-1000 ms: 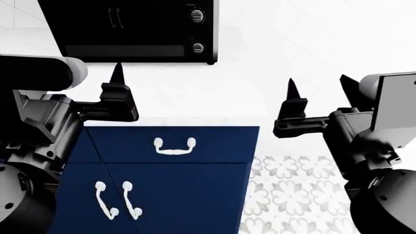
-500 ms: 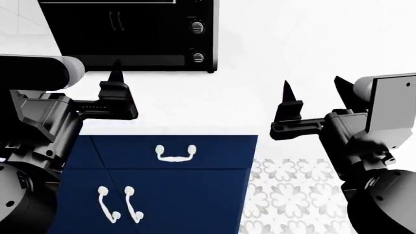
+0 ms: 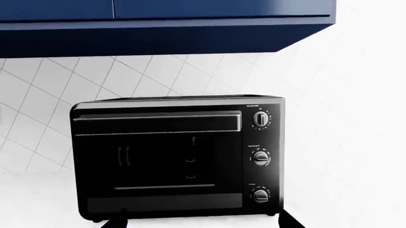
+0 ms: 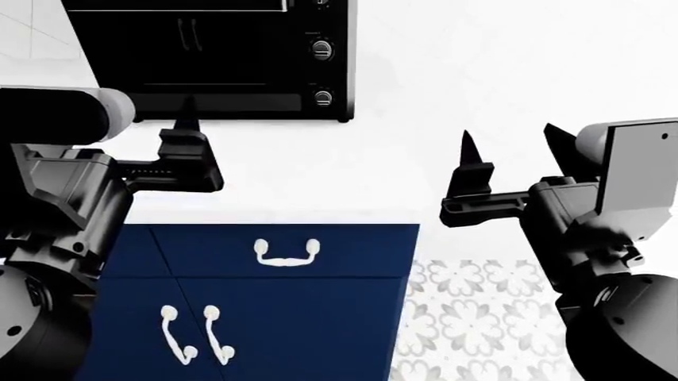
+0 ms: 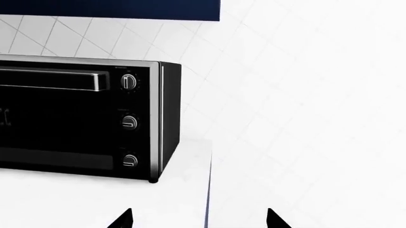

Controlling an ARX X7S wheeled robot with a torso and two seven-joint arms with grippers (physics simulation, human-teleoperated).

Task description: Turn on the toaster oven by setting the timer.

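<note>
Approaching: both arms are held out over the white surface (image 4: 317,171), short of the toaster oven (image 4: 212,55); no knob is touched, so I judge the reach-in step is in hand and the timer is not yet set.
Toaster oven: it stands on the surface toward the back, against a tiled wall (image 3: 57,80) and under a blue upper cabinet (image 3: 165,23), with its glass door (image 3: 159,166) and silver bar handle (image 3: 155,122) facing the robot.
Knobs: three round silver-ringed knobs run in a column at the oven's side, top knob (image 3: 262,118), middle knob (image 3: 261,157), bottom knob (image 3: 261,194); their labels are too small to read, so I cannot tell which one is the timer.
Left claw: left claw (image 3: 199,223) spread wide and holding nothing, aimed at the lower front of the oven, apart from it.
Right claw: right claw (image 5: 199,219) also spread wide and empty, near the surface's edge, off to the side of the knob column and well apart from it.
Below: a blue base cabinet (image 4: 275,302) with white handles sits under the surface edge.
Next move: judged from the layout, one claw must travel forward to the knob column, centre its tips around the timer knob, close on the ring, then rotate.
Risk: closing on the wrong knob, or pushing the oven back.
</note>
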